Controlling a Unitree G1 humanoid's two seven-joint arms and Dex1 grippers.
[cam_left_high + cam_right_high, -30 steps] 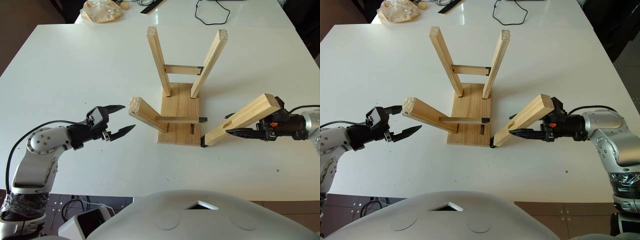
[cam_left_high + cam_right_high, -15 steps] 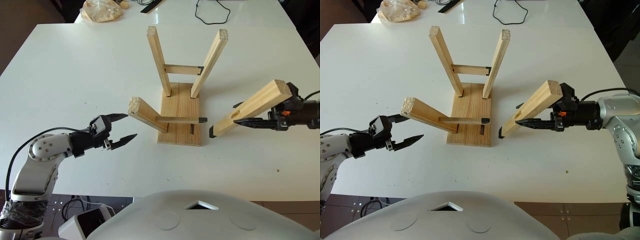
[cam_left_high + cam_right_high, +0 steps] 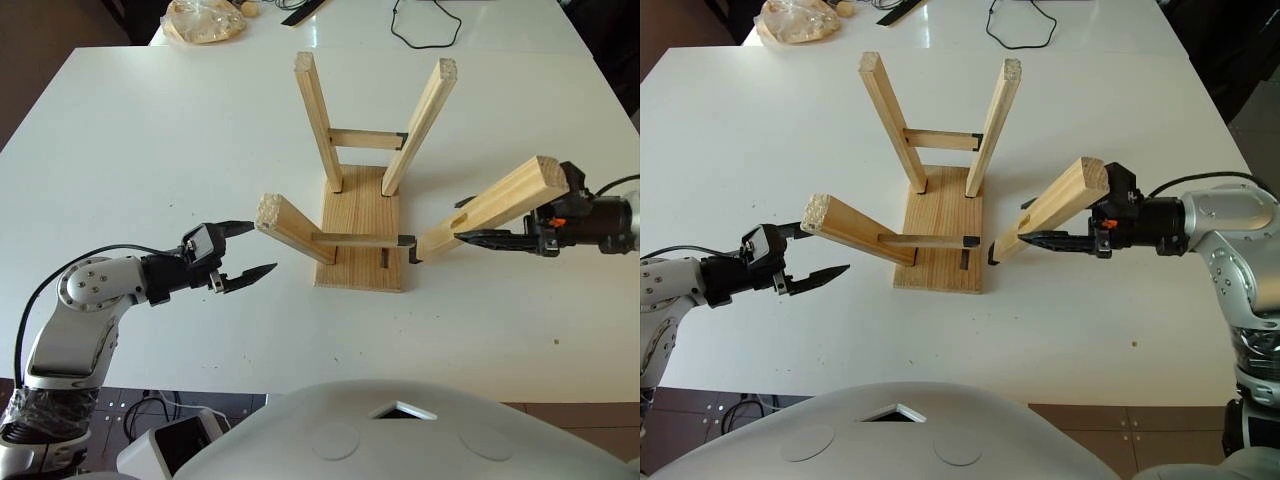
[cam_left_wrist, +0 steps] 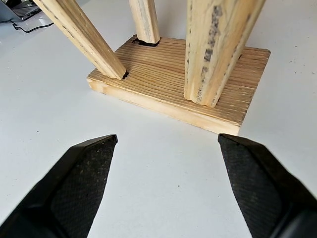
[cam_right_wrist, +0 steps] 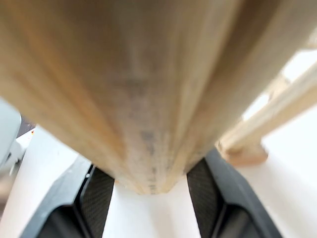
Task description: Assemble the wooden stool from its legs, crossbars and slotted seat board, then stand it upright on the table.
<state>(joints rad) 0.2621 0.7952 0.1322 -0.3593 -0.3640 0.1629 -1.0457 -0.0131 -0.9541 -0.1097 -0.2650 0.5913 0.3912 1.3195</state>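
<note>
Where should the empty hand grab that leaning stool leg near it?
Probably near its free upper end, coming from the robot's left. The leaning leg slants up toward the open left hand, while its lower end sits in the seat board with a crossbar sticking out.

The table (image 3: 150, 130) is plain white. The board (image 4: 163, 74) is pale yellow wood, striped with fine straight grain. The standing legs (image 3: 318, 120) and the held leg (image 3: 490, 215) are the same pale wood, the held leg black-tipped; the crossbars (image 3: 365, 139) have dark ends. The left gripper (image 3: 263, 247) and right gripper (image 3: 470, 228) are black, the right with an orange spot. Beyond the far edge: a black cable (image 3: 425, 30), a tan bag (image 3: 205, 20).
</note>
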